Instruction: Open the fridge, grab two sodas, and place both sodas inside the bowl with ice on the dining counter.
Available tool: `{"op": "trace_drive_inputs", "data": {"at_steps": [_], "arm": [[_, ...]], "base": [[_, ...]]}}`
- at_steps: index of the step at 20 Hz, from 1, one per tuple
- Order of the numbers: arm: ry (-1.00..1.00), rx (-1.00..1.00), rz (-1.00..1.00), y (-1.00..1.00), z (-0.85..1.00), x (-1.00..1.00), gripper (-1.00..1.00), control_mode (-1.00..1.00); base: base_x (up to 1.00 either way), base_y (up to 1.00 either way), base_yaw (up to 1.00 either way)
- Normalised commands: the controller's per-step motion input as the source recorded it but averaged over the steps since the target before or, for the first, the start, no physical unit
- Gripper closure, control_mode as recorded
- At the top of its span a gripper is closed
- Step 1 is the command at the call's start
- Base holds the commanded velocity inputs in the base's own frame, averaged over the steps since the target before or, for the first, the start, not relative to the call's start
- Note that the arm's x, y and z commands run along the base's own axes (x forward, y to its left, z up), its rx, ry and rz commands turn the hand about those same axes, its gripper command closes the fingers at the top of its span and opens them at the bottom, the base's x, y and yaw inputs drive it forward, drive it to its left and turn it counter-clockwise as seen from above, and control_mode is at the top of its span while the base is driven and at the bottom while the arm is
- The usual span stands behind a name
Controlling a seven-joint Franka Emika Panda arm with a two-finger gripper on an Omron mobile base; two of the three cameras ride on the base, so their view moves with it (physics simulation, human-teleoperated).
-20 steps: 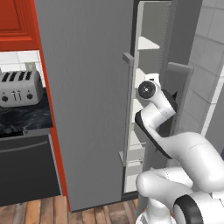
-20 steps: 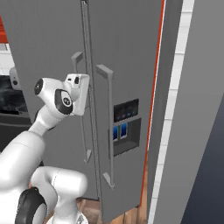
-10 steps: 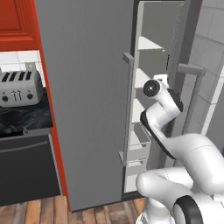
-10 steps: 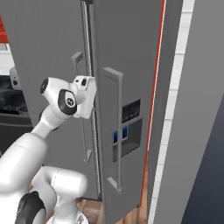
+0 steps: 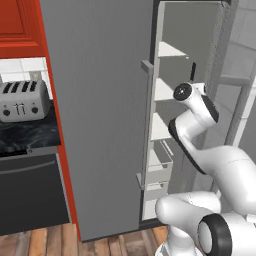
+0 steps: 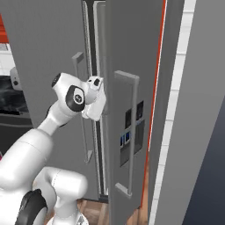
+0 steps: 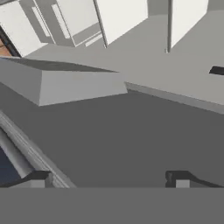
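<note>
The fridge [image 5: 100, 110] is a tall grey double-door unit. Its right door [image 6: 132, 88] stands swung out, with a dispenser panel on its front, and bare white shelves [image 5: 167, 90] show through the gap. A slim dark shape [image 5: 193, 71] stands upright on the fridge's inner side wall; I cannot tell what it is. My hand [image 6: 94, 99] is at the gap between the two doors, beside the right door's inner edge. My gripper [image 7: 109, 179] is open, its tips wide apart over grey door lining with nothing between them. The sodas, the bowl with ice and the dining counter are out of view.
A silver toaster [image 5: 22, 100] sits on the black marble worktop [image 5: 30, 137] left of the fridge, under red cabinets [image 5: 20, 25]. A long bar handle [image 5: 146, 120] runs down the left door. A grey door bin [image 7: 78, 83] juts out close ahead of the hand. A white tiled wall [image 6: 184, 88] stands behind the open door.
The right fridge door has swung further open. My hand has moved rightward with it, and more of the shelves now shows. The gripper stays open.
</note>
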Motion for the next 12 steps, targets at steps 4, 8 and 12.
{"op": "trace_drive_inputs", "data": {"at_steps": [4,8,12], "arm": [[0.01,0.0,-0.1,-0.6,0.0,-0.26,-1.0,-1.0],[0.0,0.0,-0.1,-0.52,0.0,-0.34,-1.0,-1.0],[0.0,0.0,-0.1,-0.49,0.0,-0.2,-1.0,-1.0]], "base": [[0.0,0.0,0.0],[0.0,0.0,0.0],[0.0,0.0,0.0]]}}
